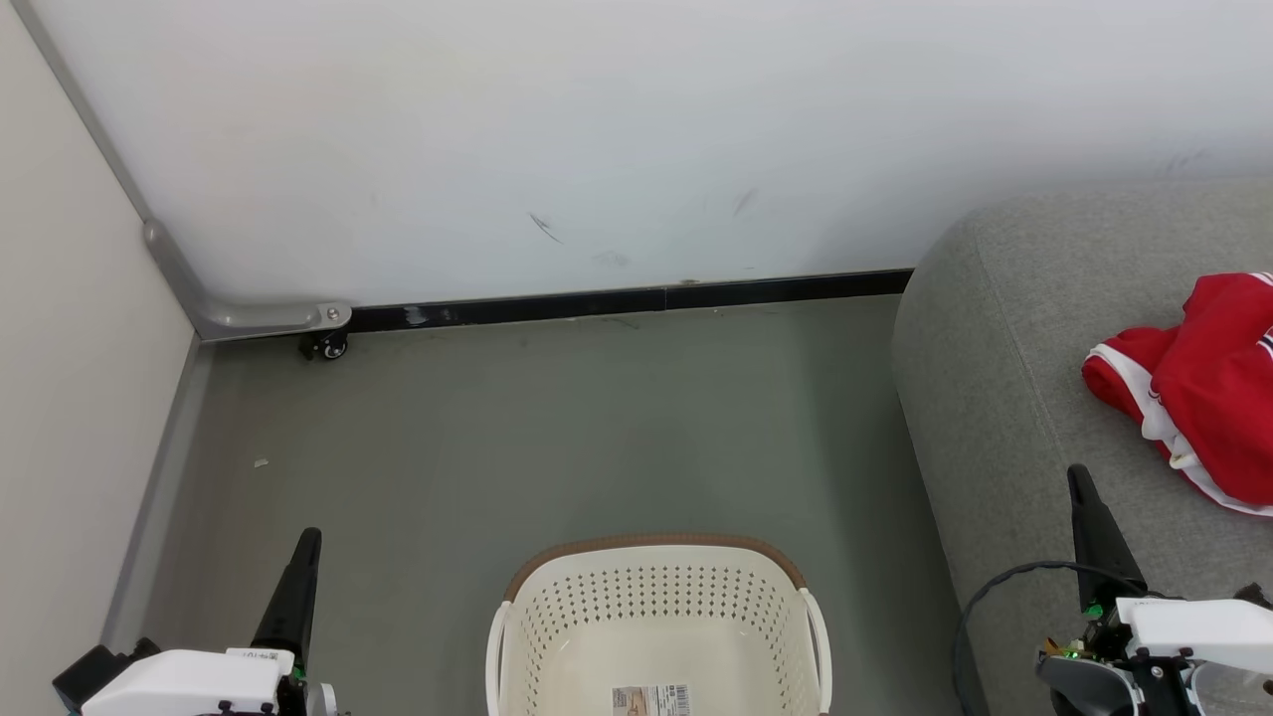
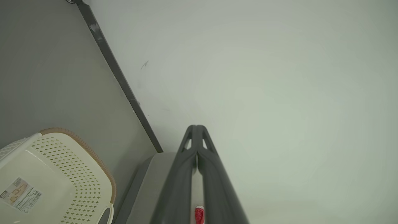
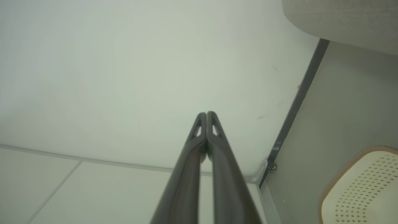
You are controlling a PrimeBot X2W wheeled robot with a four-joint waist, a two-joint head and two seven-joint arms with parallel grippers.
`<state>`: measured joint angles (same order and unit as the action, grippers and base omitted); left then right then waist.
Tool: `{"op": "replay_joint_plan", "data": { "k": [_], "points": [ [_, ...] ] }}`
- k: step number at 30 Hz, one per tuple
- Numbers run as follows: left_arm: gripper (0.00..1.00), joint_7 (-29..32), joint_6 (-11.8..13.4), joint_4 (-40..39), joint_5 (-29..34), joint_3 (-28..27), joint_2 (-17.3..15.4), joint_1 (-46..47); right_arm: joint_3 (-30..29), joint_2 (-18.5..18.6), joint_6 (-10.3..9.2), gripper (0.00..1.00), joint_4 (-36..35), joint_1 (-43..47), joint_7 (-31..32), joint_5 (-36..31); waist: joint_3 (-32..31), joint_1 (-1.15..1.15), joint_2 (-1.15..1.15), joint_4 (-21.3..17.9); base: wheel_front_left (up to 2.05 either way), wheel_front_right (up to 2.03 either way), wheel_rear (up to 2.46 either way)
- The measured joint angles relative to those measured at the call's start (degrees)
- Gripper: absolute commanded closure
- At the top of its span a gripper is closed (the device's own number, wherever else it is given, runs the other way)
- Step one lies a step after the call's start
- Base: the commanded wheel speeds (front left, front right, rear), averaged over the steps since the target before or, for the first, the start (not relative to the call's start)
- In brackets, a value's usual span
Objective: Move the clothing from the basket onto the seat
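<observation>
You see the red basketball clothing with white trim lying bunched on the large grey woven-fabric sofa seat at the right edge of the head view. It is well apart from the cream-white perforated plastic basket with its brown rim, which stands at the bottom centre on the grey floor. The basket's bare bottom shows a small label sticker. Your left pincer, at the lower left in the head view, has its two dark fingers pressed together, holding nothing. Your right pincer, at the lower right against the seat, is likewise closed tight on nothing.
</observation>
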<state>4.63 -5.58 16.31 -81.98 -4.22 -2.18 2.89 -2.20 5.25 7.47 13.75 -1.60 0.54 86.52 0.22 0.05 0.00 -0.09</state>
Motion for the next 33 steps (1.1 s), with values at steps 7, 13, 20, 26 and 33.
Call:
{"op": "replay_joint_plan", "data": {
  "k": [7,13,20,26,33],
  "points": [
    [1.00,1.07,-0.80,0.01,-4.83,-0.53,0.10,0.70,-0.24,0.09,0.00,1.00,0.69,-0.02,0.56,4.86,-0.04,-0.01,0.00,0.06,0.00,0.00,0.00],
    [1.00,1.92,-1.49,-0.01,-9.66,-1.16,0.16,1.05,-0.48,0.34,0.00,1.00,1.09,-1.40,1.23,9.62,-0.08,-0.01,0.00,0.11,0.00,0.00,0.00],
    [1.00,1.92,-1.49,-0.02,-9.65,-1.16,0.18,1.05,-0.57,0.35,0.00,1.00,1.13,-1.40,1.23,9.71,-0.07,-0.02,0.00,0.10,0.00,0.00,0.00],
    [1.00,1.92,-1.49,-0.04,-9.65,-1.14,0.18,1.05,-0.62,0.35,0.00,1.00,1.19,-1.40,1.24,9.71,-0.07,-0.02,0.00,0.10,0.00,0.00,0.00],
    [1.00,1.92,-1.49,-0.08,-9.65,-1.12,0.18,1.05,-0.66,0.35,0.00,1.00,1.24,-1.40,1.26,9.71,-0.06,-0.02,0.00,0.09,0.00,0.00,0.00]
  ]
}}
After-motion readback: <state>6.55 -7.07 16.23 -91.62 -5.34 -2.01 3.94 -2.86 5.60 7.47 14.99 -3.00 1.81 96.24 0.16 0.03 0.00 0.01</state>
